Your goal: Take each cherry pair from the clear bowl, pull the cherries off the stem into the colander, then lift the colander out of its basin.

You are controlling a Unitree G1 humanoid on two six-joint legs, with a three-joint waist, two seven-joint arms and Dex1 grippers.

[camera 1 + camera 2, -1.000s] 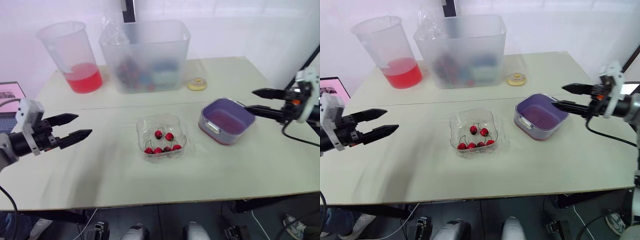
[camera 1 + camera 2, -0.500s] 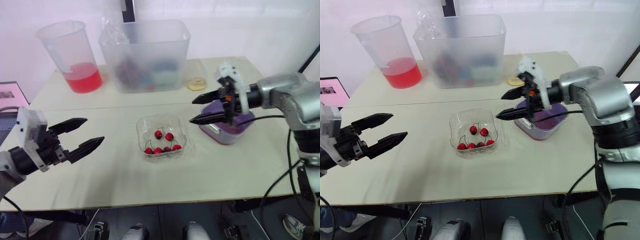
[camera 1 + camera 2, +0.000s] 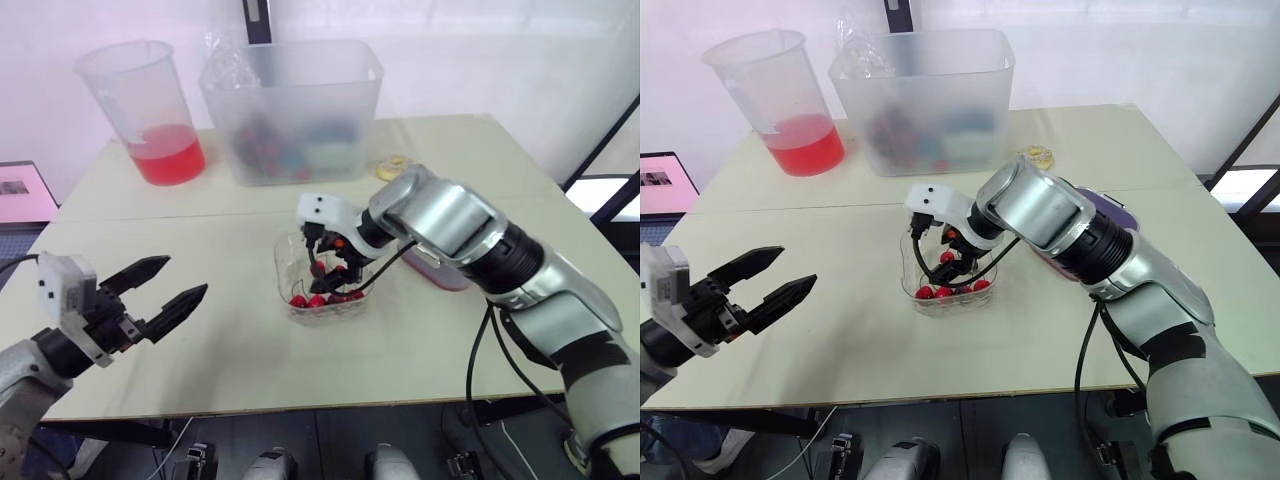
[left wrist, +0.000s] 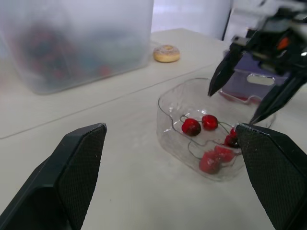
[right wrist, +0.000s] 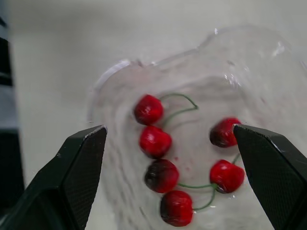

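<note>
Right tool (image 4: 230, 108) hangs nose-down over the clear bowl (image 3: 284, 280), spread wide and empty, tips about level with the rim. To me it looks lined up to pinch a pair by the stem. All six cherries (image 5: 154, 141) sit in that bowl, mid surface. Left tool (image 3: 184, 275) hovers well off to the side, also wide and holding nothing; my guess is it's waiting to take the other end for the pull. Purple colander (image 3: 1108, 210) is near the bowl on the robot's right, handy for dropping.

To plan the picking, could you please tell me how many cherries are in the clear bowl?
6, all in the clear bowl: four cherries in a row along one side, two on the other. None seems hidden.
</note>
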